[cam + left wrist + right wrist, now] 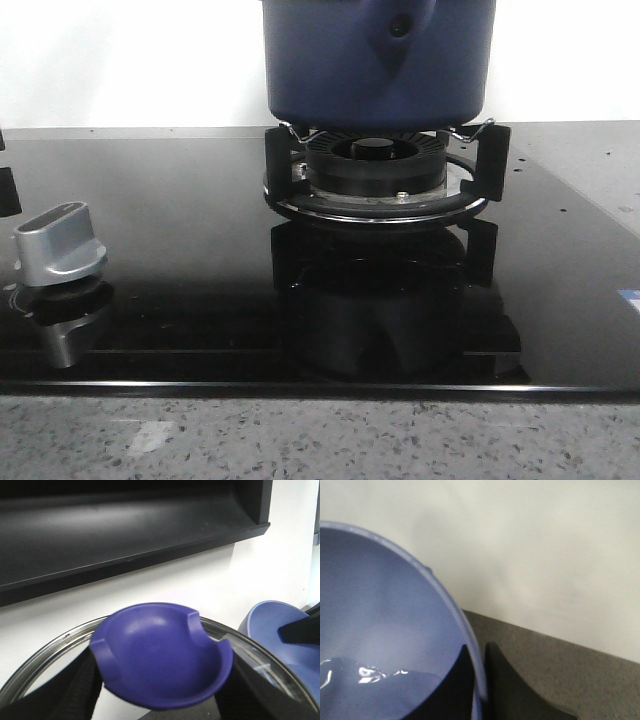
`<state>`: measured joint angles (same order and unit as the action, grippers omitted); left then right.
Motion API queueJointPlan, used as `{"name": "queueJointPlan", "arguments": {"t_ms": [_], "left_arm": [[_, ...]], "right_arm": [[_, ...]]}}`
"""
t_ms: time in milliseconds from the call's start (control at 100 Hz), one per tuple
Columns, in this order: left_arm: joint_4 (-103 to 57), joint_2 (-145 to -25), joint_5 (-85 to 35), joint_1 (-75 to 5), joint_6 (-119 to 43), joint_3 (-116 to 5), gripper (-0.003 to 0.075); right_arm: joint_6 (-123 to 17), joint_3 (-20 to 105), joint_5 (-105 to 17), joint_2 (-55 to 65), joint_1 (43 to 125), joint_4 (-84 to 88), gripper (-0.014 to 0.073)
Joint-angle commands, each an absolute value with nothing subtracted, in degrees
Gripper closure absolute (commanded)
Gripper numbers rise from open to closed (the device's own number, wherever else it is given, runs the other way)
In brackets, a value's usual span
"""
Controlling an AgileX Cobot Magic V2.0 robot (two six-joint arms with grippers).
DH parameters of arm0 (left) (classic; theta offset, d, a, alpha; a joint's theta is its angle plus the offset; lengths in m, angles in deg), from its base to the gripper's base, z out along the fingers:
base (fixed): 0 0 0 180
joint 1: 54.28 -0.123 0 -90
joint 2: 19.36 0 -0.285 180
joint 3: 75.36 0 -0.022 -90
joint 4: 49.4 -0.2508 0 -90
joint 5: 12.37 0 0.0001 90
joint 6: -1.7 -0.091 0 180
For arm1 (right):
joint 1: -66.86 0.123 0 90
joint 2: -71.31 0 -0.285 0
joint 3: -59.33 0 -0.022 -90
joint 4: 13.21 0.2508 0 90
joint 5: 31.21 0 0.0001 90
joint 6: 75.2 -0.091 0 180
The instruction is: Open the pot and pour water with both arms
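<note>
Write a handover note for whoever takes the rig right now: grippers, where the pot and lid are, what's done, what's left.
Left gripper: shut on the lid, held up clear of the pot.
Right gripper: fingers pinch the pot rim, one inside, one outside.
The pot is resting on the burner's supports; water is inside.
Done: pot opened.
Left: pour the water; no receiving vessel is in view.

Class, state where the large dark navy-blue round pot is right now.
In the front view the large dark navy-blue round pot is at top centre, directly above the black gas burner, resting on its black pot supports.
</note>
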<state>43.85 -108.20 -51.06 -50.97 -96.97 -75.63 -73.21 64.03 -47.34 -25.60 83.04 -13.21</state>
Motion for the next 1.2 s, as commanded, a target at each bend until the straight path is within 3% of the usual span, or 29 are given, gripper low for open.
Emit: {"name": "queueJointPlan", "arguments": {"t_ms": [0,320,740,1190], "left_arm": [[48.5,-105.7,-51.5,-51.1,-96.5,-78.1,0.0442],[48.5,-105.7,-51.5,-51.1,-96.5,-78.1,0.0442],[48.5,-105.7,-51.5,-51.1,-96.5,-78.1,0.0442],[48.5,-105.7,-51.5,-51.1,-96.5,-78.1,0.0442]], "right_arm": [[-72.5,62.6,-32.5,-21.4,83.2,-14.2,0.0659],[-72.5,53.9,-10.7,-20.8,83.2,-19.6,0.0659],[-72.5,53.0,-5.6,-21.0,83.1,-19.6,0.0660],[-72.5,41.9,20.6,-21.0,83.1,-19.6,0.0660]]}}
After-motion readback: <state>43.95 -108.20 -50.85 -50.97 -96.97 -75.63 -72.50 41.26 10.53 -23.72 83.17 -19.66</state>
